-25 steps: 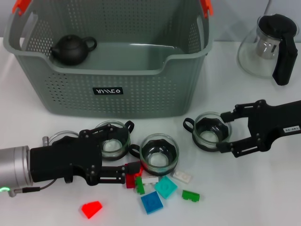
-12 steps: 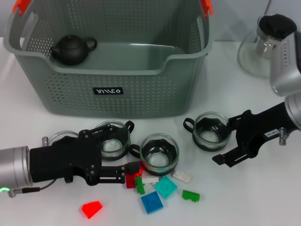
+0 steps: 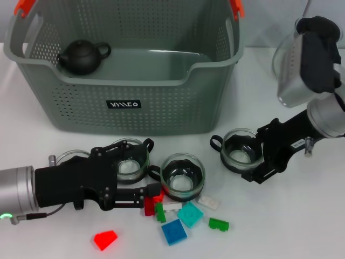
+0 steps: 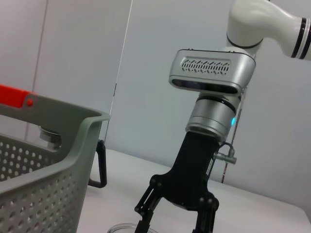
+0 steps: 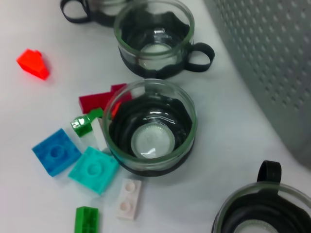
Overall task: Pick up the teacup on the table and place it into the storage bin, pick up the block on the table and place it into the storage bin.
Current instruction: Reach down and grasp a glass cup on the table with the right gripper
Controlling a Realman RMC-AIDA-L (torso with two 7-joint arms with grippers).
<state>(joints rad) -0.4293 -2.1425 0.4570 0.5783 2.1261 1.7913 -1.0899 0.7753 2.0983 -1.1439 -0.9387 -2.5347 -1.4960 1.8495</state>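
Right arm has tilted up since the last two frames: wrist now raised toward 1 o'clock, right gripper (image 3: 257, 158) pointing down over the right teacup (image 3: 240, 150), one finger at the cup's near rim, the other at its far side, jaws spread wide, nothing gripped. Left gripper (image 3: 144, 175) unchanged, lying low at 8 o'clock, fingers wide either side of the left teacup (image 3: 131, 162), lower finger tip well above the dark red block (image 3: 150, 205)

Head view: storage bin (image 3: 124, 110) at 11 o'clock holds a black teapot (image 3: 82, 56). Middle teacup (image 3: 182, 176) stands near centre, block pile just in front of it at 6 o'clock: blue block (image 3: 174, 232), cyan block (image 3: 190, 214), white block (image 3: 208, 202), green block (image 3: 218, 223). Red wedge block (image 3: 105, 239) sits apart at 7 o'clock. Glass carafe (image 3: 288, 56) at 2 o'clock, partly behind the right arm

Left wrist view: bin wall (image 4: 43, 174) and the right gripper (image 4: 176, 224) seen from across, fingers splayed wide over a glass rim

Right wrist view: middle teacup (image 5: 151, 128) with blocks beside it, left teacup (image 5: 154, 36) farther off, right teacup (image 5: 262, 213) at frame edge
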